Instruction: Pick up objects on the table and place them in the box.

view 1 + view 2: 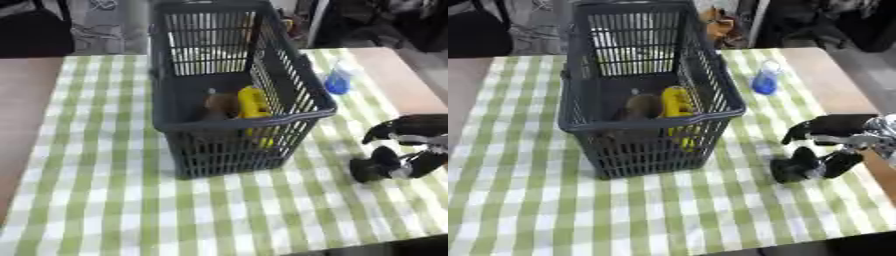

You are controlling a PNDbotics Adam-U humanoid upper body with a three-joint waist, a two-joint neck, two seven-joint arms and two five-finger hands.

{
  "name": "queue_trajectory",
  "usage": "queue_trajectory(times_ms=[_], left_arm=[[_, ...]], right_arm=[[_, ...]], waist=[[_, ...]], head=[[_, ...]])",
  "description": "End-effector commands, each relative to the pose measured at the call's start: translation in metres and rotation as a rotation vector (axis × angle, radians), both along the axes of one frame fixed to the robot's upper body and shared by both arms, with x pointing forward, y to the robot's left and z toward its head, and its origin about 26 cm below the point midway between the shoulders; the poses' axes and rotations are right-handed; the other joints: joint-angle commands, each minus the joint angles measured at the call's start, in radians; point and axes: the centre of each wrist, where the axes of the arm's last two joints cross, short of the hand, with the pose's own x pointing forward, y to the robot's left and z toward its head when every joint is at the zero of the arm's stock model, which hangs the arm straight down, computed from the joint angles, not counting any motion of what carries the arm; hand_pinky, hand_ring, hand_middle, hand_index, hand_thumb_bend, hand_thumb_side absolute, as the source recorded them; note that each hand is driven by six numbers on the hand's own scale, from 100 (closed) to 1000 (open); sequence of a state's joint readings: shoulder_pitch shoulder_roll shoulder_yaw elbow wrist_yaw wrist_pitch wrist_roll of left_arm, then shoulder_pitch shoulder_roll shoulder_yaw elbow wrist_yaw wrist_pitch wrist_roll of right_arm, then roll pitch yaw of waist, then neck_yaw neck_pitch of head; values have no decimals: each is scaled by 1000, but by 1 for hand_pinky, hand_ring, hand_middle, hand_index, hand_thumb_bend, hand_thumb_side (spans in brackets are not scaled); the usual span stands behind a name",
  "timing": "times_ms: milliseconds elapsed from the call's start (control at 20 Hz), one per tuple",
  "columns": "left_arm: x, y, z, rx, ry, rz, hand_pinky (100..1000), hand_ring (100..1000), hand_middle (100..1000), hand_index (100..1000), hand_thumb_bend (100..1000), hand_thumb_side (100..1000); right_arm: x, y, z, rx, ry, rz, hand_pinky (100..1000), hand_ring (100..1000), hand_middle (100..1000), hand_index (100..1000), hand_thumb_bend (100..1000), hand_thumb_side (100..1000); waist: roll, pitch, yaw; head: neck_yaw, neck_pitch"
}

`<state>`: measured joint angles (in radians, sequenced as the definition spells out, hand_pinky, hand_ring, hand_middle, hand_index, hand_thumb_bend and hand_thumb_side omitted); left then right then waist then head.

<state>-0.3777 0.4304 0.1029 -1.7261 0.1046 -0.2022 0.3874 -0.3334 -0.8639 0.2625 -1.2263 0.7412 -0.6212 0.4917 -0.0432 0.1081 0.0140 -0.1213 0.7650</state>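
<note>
Inside dark basket (pixel 308 102), yellow object (pixel 252 103), brown object (pixel 219 103)

Right hand (pixel 826 145) low at the right edge, fingers and thumb open, black with silver joints

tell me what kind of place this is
Probably a lab or workshop set up for robot trials, not a home: a green-checked cloth over a table, a dark plastic slatted basket as the box, and cluttered dark gear behind the table.

Dark basket (pixel 702 112) holds yellow item (pixel 677 107), brownish item (pixel 642 106); right hand (pixel 824 145) beside, fingers open, possibly empty; blue object (pixel 765 82) apart.
</note>
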Motion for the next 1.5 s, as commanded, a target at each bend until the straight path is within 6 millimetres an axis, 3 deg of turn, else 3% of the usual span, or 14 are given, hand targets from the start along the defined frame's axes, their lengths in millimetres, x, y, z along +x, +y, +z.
queue_trajectory(times_ms=[50, 650, 1150, 1250, 1300, 1350, 1400, 1450, 1500], left_arm=[[-1, 4, 12, 17, -34, 7, 491, 641, 617, 762, 700, 646], [-1, 4, 12, 16, -36, 6, 492, 641, 617, 762, 699, 646], [-1, 3, 12, 15, -35, 3, 491, 641, 617, 762, 697, 647], [-1, 3, 12, 15, -36, 2, 491, 642, 617, 762, 697, 647], [-1, 3, 12, 14, -36, 3, 491, 642, 617, 762, 697, 647], [-1, 3, 12, 14, -36, 3, 491, 642, 617, 762, 697, 647], [-1, 3, 12, 13, -36, 3, 491, 642, 617, 762, 697, 647], [-1, 3, 12, 13, -36, 3, 491, 642, 617, 762, 697, 647], [-1, 3, 12, 13, -36, 3, 491, 642, 617, 762, 697, 647]], right_arm=[[2, -15, 4, -43, -6, -8, 798, 839, 809, 908, 338, 459], [-2, -27, -17, -63, -37, -30, 796, 830, 796, 890, 340, 441], [1, -23, -26, -82, -99, -17, 785, 810, 752, 852, 363, 412], [4, -19, -24, -91, -145, -6, 775, 794, 703, 819, 393, 395], [5, -17, -24, -93, -169, 2, 742, 759, 609, 743, 408, 346], [6, -16, -24, -92, -196, 10, 742, 759, 609, 743, 408, 346], [6, -15, -25, -88, -221, 19, 708, 724, 530, 663, 427, 298], [6, -14, -26, -83, -246, 27, 708, 724, 530, 663, 427, 298], [7, -13, -26, -75, -273, 34, 663, 669, 459, 565, 434, 244]], waist=[[-5, 3, 1], [-2, 3, -1], [2, 4, -3], [3, 5, -2], [3, 5, -2], [3, 5, -1], [3, 5, -1], [2, 5, 0], [2, 6, 0]], head=[[-3, 5], [-2, 5], [-2, 5], [-3, 5], [-3, 5], [-3, 5], [-3, 5], [-3, 5], [-2, 5]])
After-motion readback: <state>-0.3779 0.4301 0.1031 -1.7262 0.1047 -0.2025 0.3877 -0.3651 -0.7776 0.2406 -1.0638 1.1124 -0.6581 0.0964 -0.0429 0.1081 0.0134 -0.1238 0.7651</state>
